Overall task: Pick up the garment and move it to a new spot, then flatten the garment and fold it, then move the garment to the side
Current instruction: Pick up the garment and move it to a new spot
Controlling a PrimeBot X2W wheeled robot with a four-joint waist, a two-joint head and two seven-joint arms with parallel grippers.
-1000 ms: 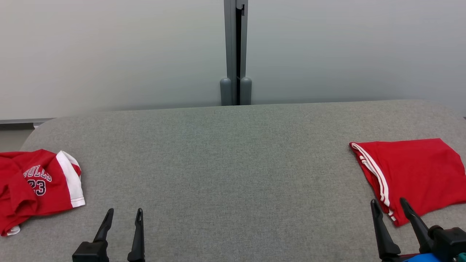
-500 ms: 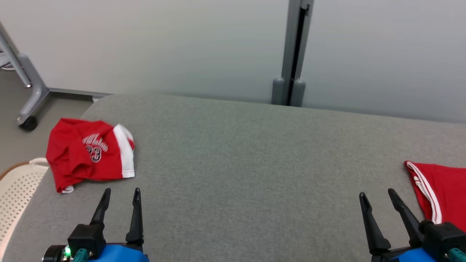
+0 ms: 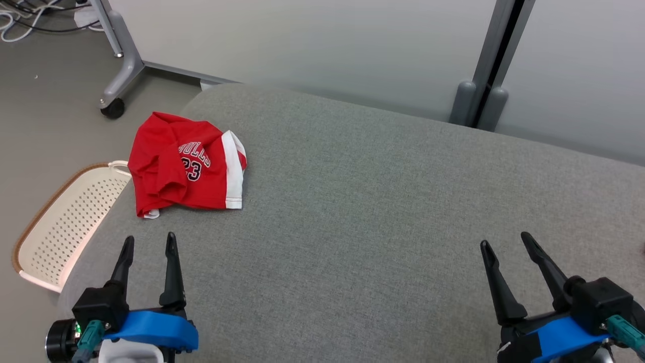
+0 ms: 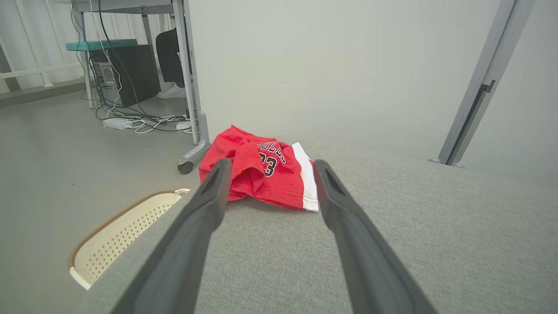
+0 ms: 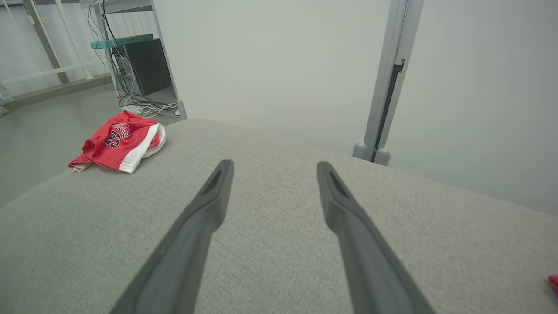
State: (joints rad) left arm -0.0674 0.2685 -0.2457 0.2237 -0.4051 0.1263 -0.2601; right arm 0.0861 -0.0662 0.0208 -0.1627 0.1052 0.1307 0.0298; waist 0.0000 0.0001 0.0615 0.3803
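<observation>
A crumpled red garment (image 3: 184,169) with a white band and the number 23 lies at the left end of the grey padded table (image 3: 383,201). My left gripper (image 3: 149,243) hovers open just short of it, empty. The left wrist view looks along that gripper (image 4: 270,168) straight at the garment (image 4: 266,172), which lies beyond the fingertips. My right gripper (image 3: 504,242) stands open and empty over the table's right part. In the right wrist view the garment (image 5: 117,146) lies far off to the left of the open gripper (image 5: 273,165).
A cream perforated basket (image 3: 65,227) sits on the floor by the table's left edge. A wheeled desk leg (image 3: 118,60) and cables stand behind it. Grey partition panels with a post (image 3: 484,65) back the table. A red scrap (image 5: 553,283) peeks in at the right wrist view's edge.
The head camera has swung left: the crumpled garment now sits nearer the picture's middle and the folded red garment on the right has left the head view. Both grippers stay open.
</observation>
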